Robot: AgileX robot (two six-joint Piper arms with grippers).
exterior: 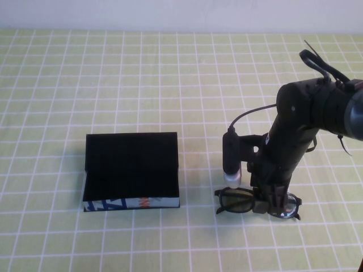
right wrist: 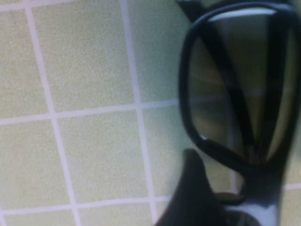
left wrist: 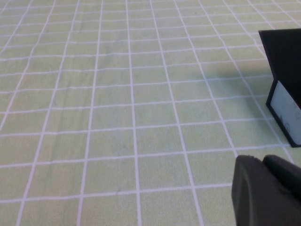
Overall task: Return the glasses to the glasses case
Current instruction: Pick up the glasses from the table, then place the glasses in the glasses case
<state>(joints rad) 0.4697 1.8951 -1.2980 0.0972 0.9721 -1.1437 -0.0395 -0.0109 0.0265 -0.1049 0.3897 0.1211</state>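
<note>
So we're at the pickup step imo. Right gripper is down over the middle of the glasses, which sit on the table near the front edge, right of center. Can't tell if it's clamped on the frame or just straddling it. Glasses case is well apart, towards the front left, and the lid's up. Left gripper hangs over bare table beside the case, shut and empty. Next we'd need a firm pinch on the bridge, then lift and carry left w/o tilting.
</note>
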